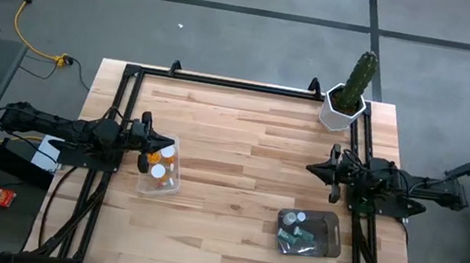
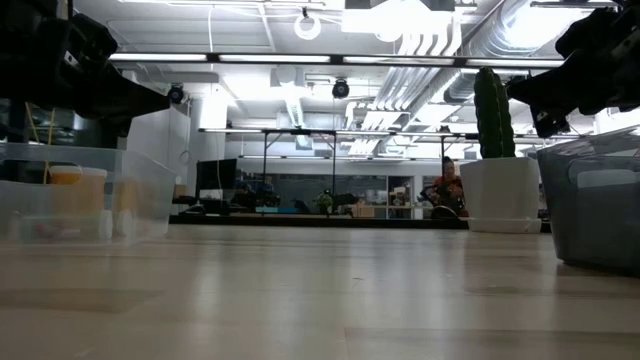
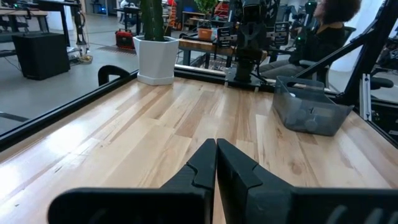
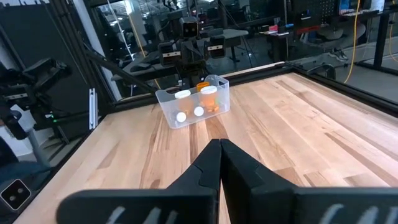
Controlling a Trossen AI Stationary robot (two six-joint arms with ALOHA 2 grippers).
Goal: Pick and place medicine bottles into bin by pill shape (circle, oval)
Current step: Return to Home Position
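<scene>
**Item:** medicine bottles, two lots.

**Lot one:** orange-bodied, white-capped medicine bottles (image 1: 159, 161) lie in the transparent bin (image 1: 169, 187) on the left arm's side of the table (image 1: 239, 169). The right wrist view shows orange bodies and several white caps in this bin.

**Lot two:** pale bottles (image 1: 294, 224) lie in the dark bin (image 1: 334, 249), near the right arm. No bottle is seen loose on the wood.

**Handling (judged):**
- The bottles look small, light and made of rigid plastic.
- Their smooth round walls are probably slippery, and a bottle lying down could roll.
- The best hold would be across the body just under the cap, or across the cap from above.

**Markings:** no brand, label or writing is legible on the bottles or bins.

**Left gripper** (image 1: 144, 130): at the edge of the transparent bin nearest its own arm. Its fingers are pressed together and hold nothing.

**Right gripper** (image 1: 333, 172): over bare wood between the cactus pot (image 1: 340, 115) and the dark bin. Its fingers are closed on each other and empty.
</scene>
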